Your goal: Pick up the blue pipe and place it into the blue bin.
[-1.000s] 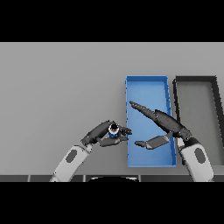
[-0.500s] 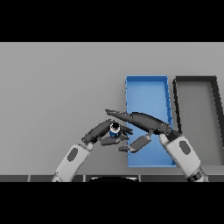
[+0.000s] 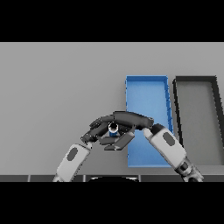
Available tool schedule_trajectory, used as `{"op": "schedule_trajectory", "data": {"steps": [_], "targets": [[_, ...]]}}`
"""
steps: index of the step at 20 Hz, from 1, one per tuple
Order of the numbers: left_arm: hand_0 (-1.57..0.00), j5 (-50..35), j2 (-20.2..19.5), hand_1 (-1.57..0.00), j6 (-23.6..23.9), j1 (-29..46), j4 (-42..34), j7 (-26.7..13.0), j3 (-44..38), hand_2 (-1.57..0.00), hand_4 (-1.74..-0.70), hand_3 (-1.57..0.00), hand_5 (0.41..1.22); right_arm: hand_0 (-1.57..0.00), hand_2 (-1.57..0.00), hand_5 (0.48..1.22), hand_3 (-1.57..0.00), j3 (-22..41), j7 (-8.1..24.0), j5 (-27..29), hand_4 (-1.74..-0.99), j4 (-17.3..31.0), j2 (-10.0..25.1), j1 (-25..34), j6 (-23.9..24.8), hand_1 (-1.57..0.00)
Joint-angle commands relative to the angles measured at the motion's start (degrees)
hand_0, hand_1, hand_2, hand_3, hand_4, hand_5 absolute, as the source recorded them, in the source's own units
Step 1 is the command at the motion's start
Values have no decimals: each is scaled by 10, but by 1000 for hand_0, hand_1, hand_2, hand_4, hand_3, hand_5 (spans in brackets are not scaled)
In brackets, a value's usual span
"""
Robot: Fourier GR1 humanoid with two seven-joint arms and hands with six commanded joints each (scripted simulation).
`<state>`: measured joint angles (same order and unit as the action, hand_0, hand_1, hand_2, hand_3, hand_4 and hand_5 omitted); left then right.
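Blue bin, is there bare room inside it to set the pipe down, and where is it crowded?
The blue bin shows a bare floor from its far wall down to the right hand. The dark bin beside it is bare too. It is crowded left of the blue bin's near half, where both hands, left hand included, close around the blue pipe.

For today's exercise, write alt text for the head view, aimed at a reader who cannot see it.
Both dark hands meet around a small blue pipe on the grey table, just left of an open blue bin: the left hand cups it from the left and the right hand arches over it. A dark bin sits to the right of the blue one.
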<state>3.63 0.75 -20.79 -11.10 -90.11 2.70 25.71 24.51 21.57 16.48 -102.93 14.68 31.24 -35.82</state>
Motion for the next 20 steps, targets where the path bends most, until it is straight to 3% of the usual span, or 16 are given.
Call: {"op": "schedule_trajectory", "data": {"steps": [1,4,7,9,12,15,17,18,19,20], "targets": [[-1571,-6,5,-1571,0,4,-3,-18,0,-1528,-1596,-1139,1221,-630,-657,523,-504,-1,-6,-9,-1383,9,-4,6,0,-652],[-1571,0,8,-1571,-4,-4,5,-4,-6,-1549,-1667,-1228,1221,-1089,-1103,600,-896,3,-16,-4,-1537,16,-14,8,0,-1101],[-1571,4,14,-1571,-6,-6,-5,-11,-6,-1560,-1703,-1331,1221,-1324,-1331,869,-1225,1,-35,4,-1481,16,-33,-2,5,-1330],[-1571,6,16,-1571,-7,0,-1,6,-3,-1549,-1717,-1372,1221,-1413,-1418,996,-1350,4,-56,-20,-1474,10,-38,-9,1,-1417],[-1571,11,21,-1571,-3,-2,-5,9,-5,-1551,-1729,-1417,1221,-1490,-1492,1106,-1458,3,-61,-28,-1485,-1,-42,-14,-6,-1492],[-1571,12,19,-1571,-2,3,-4,12,-5,-1561,-1735,-1434,1221,-1530,-1531,1162,-1513,-10,2,31,-1492,-7,-53,-29,4,-1531],[-1571,14,17,-1571,1,0,-3,22,-7,-1564,-1732,-1434,1221,-1545,-1545,1183,-1534,-13,17,39,-1494,-13,-64,-34,7,-1545],[-1571,17,15,-1571,5,1,-8,20,-6,-1566,-1734,-1264,1221,-1550,-1550,1191,-1541,-16,15,37,-1495,-11,-71,-36,8,-1550],[-1446,22,12,-1368,4,-3,-6,22,-10,-1336,-1629,-1051,1221,-1554,-1555,1197,-1547,-19,1,24,-1496,-10,-74,-39,12,-1554],[-1175,28,9,-1094,-2,-4,-8,16,-9,-1069,-1512,-841,1221,-1557,-1558,1202,-1552,-18,3,20,-1496,-14,-78,-40,15,-1558]]}}
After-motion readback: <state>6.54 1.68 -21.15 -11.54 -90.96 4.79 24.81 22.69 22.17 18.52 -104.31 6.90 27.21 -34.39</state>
